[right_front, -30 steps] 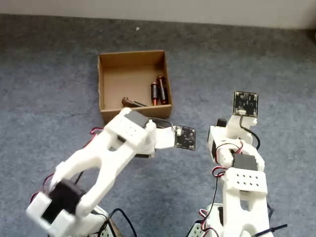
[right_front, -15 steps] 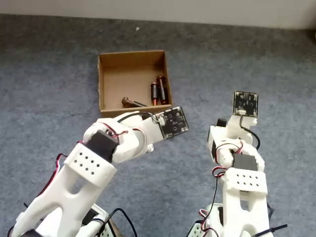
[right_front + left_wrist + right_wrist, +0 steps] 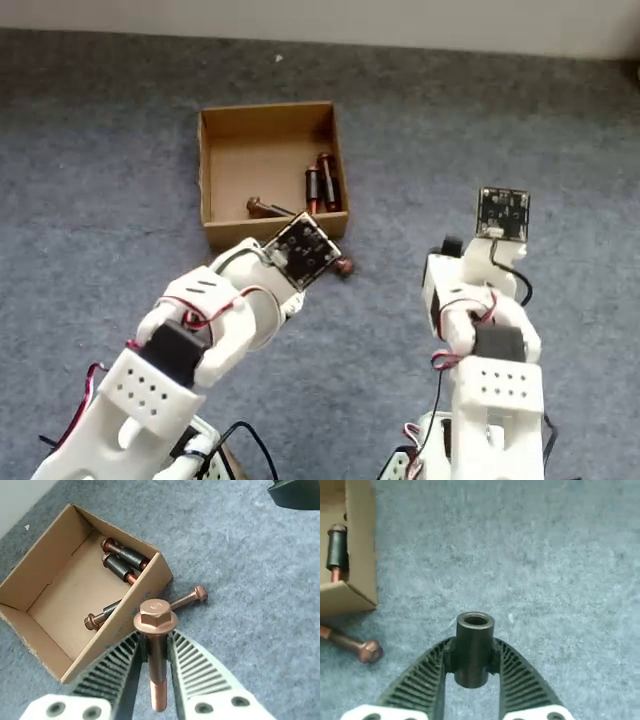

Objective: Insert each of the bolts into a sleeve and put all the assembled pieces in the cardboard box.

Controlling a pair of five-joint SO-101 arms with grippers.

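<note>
The left gripper [image 3: 155, 639] is closed tight on a copper bolt [image 3: 155, 621], its head poking out past the fingertips. The right gripper [image 3: 472, 649] clamps a dark sleeve [image 3: 475, 626] with the bore facing outward. Just beyond the left claw sits the cardboard box [image 3: 35, 575] with three assembled pieces [image 3: 121, 563] in it. A loose bolt [image 3: 188, 596] lies on the carpet [image 3: 260, 605] beside its corner. This looks like the mating step. Next, the arms need the shank's end lined up with the bore.
</note>
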